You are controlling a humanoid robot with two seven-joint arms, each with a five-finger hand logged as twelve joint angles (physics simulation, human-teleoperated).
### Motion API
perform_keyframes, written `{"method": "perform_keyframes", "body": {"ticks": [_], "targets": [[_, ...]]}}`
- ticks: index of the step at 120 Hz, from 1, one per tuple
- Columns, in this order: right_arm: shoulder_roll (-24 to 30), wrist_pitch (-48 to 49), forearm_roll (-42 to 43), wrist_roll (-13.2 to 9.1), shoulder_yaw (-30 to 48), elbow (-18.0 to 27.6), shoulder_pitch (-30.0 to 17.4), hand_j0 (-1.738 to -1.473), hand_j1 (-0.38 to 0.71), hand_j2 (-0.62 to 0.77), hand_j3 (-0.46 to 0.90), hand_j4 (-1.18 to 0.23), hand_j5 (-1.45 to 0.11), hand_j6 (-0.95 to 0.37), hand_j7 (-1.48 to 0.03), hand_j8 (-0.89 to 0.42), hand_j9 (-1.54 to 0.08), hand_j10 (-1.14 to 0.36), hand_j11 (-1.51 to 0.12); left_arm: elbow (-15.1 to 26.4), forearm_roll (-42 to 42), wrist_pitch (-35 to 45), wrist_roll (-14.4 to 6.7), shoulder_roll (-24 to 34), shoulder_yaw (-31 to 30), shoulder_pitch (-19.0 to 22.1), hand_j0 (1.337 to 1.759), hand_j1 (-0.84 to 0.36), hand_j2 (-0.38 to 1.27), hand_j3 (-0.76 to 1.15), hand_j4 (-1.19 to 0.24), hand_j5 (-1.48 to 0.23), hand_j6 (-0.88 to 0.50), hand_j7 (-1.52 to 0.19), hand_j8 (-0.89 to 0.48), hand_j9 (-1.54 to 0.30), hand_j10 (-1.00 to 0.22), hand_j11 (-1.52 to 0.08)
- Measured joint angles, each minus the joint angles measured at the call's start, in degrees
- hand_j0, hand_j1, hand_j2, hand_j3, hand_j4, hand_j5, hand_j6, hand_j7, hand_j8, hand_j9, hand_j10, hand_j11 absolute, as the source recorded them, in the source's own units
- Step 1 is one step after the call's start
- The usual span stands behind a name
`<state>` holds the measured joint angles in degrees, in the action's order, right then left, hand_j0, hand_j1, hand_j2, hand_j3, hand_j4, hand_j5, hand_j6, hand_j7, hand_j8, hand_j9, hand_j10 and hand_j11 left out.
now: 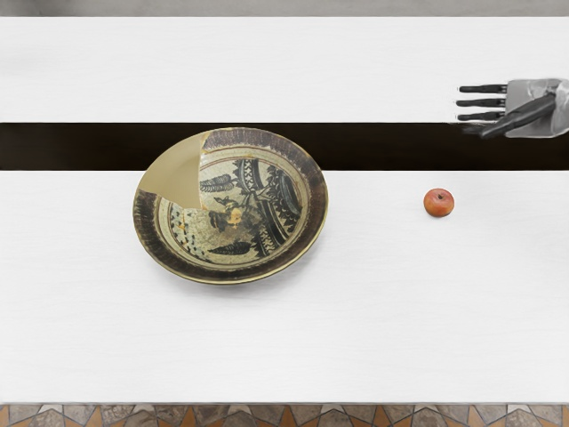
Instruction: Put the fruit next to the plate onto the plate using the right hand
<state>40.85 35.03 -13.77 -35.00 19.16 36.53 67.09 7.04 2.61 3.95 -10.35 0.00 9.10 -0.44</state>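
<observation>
The small red fruit sits on the counter, well right of the plate. It looks light, firm, round (apt to roll): pinch its 2 sides. The right hand hovers beyond it, fingers straight, holding nothing.

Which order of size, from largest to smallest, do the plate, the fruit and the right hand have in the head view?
1. plate, clearly the largest.
2. right hand, partly cut off by the picture's right edge, so its full size is unsure.
3. fruit, the smallest.
</observation>
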Motion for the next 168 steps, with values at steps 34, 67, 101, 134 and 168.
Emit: {"method": "perform_keyframes", "body": {"ticks": [34,67,101,134,168], "targets": [[0.8,0.0,0.7,0.0,-2.8,0.7,1.7,-1.658,-0.35,0.00,0.00,0.00,0.00,0.00,0.00,0.00,0.00,0.00,0.00,0.0,0.0,0.0,0.0,0.0,0.0,0.0,1.658,0.35,0.00,0.00,0.00,0.00,0.00,0.00,0.00,0.00,0.00,0.00],[-11.7,-2.8,16.3,0.0,-28.5,17.9,21.7,-1.658,-0.35,0.00,0.00,0.00,0.00,0.00,0.00,0.00,0.00,0.00,0.00,0.0,0.0,0.0,0.0,0.0,0.0,0.0,1.658,0.35,0.00,0.00,0.00,0.00,0.00,0.00,0.00,0.00,0.00,0.00],[-27.8,-18.1,19.9,0.0,-51.3,21.1,36.2,-1.658,-0.35,0.00,0.00,0.00,0.00,0.00,0.00,0.00,0.00,0.00,0.00,0.0,0.0,0.0,0.0,0.0,0.0,0.0,1.658,0.35,0.00,0.00,0.00,0.00,0.00,0.00,0.00,0.00,0.00,0.00],[-27.0,-42.0,34.0,0.0,-55.2,33.7,32.0,-1.658,-0.35,0.00,0.00,0.00,0.00,0.00,0.00,0.00,0.00,0.00,0.00,0.0,0.0,0.0,0.0,0.0,0.0,0.0,1.658,0.35,0.00,0.00,0.00,0.00,0.00,0.00,0.00,0.00,0.00,0.00],[-20.7,-52.4,40.3,0.0,-56.6,38.5,26.9,-1.658,-0.35,0.00,0.00,0.00,0.00,0.00,0.00,0.00,0.00,0.00,0.00,0.0,0.0,0.0,0.0,0.0,0.0,0.0,1.658,0.35,0.00,0.00,0.00,0.00,0.00,0.00,0.00,0.00,0.00,0.00]]}}
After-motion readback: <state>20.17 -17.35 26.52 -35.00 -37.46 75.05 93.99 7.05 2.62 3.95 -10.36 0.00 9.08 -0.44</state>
